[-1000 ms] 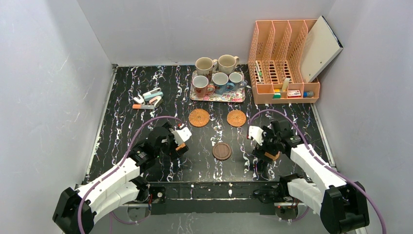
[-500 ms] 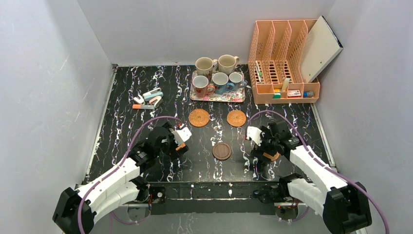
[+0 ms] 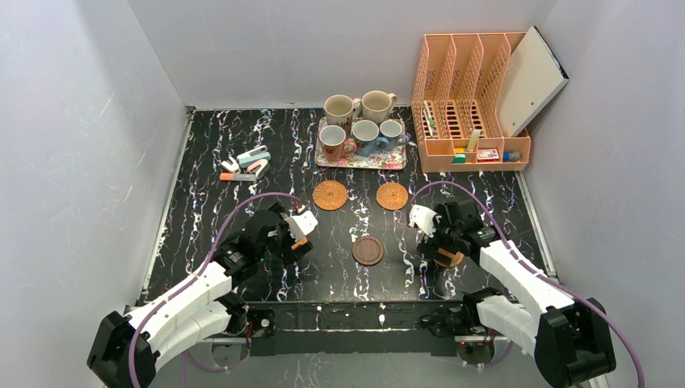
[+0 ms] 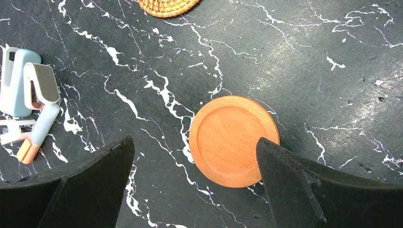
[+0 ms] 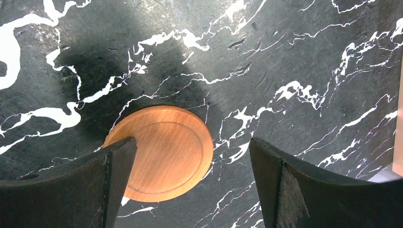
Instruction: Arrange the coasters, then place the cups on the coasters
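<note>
Two woven rattan coasters (image 3: 329, 195) (image 3: 392, 196) lie mid-table, and a dark brown coaster (image 3: 367, 250) lies nearer the arms. A smooth orange coaster (image 4: 234, 140) lies flat below my open left gripper (image 4: 195, 142), its lower right rim partly hidden behind the right finger. My right gripper (image 5: 192, 142) is also open over a second orange coaster (image 5: 166, 152), whose left part is hidden behind the left finger. In the top view the left gripper (image 3: 296, 245) and right gripper (image 3: 440, 257) hang low over the table. Several cups (image 3: 365, 136) stand on and behind the floral tray (image 3: 361, 159).
A peach desk organiser (image 3: 472, 121) with small items and a white board stands at the back right. Staplers and small tools (image 3: 246, 166) lie at the back left, also in the left wrist view (image 4: 28, 90). Grey walls enclose the table.
My right gripper has shifted slightly left and away from the base above its orange coaster. The left arm and all coasters and cups stay where they were.
</note>
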